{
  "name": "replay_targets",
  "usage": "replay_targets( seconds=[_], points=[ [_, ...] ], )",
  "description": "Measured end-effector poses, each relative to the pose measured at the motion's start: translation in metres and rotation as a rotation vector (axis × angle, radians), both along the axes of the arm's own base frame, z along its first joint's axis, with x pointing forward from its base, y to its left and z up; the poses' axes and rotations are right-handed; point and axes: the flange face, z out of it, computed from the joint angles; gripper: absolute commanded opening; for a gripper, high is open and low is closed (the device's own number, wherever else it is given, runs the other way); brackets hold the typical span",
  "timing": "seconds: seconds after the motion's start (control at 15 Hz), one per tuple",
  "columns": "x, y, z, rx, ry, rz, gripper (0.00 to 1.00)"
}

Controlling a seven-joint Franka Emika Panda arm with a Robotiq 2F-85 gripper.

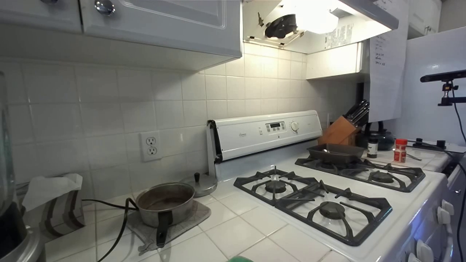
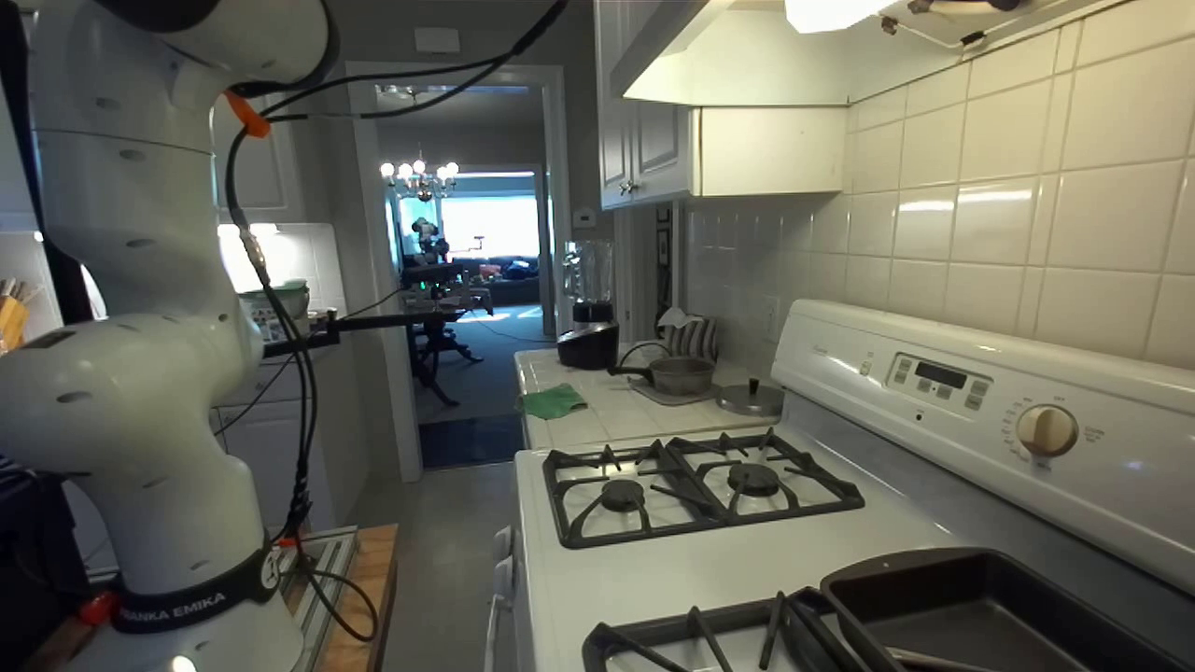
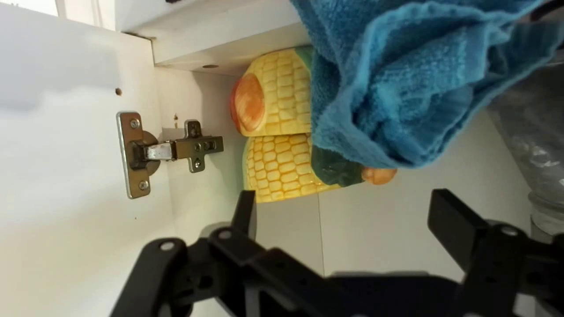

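In the wrist view my gripper [image 3: 346,207] is open, its two black fingers wide apart with nothing between them. It is in front of an open white cabinet. A blue towel [image 3: 396,92] hangs bunched in the upper part of that view, apart from the fingers. Two yellow corn-shaped ceramic pieces [image 3: 282,163] sit beside it, partly covered by the towel. The left finger is nearest to the lower corn piece in the picture; I cannot tell whether they touch. The gripper is out of view in both exterior views; the white arm [image 2: 140,392] shows in an exterior view.
The cabinet door [image 3: 66,167] with its metal hinge [image 3: 163,152] is beside the gripper. Clear plastic or glass items [image 3: 537,145] are at the right. A stove [image 2: 709,569], baking pan [image 2: 990,597], saucepan [image 1: 165,203], lid [image 1: 200,185] and green cloth [image 2: 553,401] show in the exterior views.
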Motion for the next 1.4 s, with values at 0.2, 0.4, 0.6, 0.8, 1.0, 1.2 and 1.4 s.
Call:
replay_targets(
  seconds=[0.2,0.4,0.6,0.8,1.0,1.2,1.4],
  points=[
    [0.000,0.010,0.002,0.038,-0.032,0.015,1.00],
    [0.000,0.016,0.001,0.054,-0.018,0.018,1.00],
    [-0.007,0.024,0.000,0.082,0.038,0.016,1.00],
    [-0.018,0.035,0.000,0.104,0.082,0.032,1.00],
    [-0.030,0.042,-0.002,0.109,0.109,0.061,1.00],
    [-0.039,0.038,-0.009,0.106,0.133,0.083,1.00],
    [-0.047,0.027,-0.019,0.098,0.136,0.104,1.00]
  ],
)
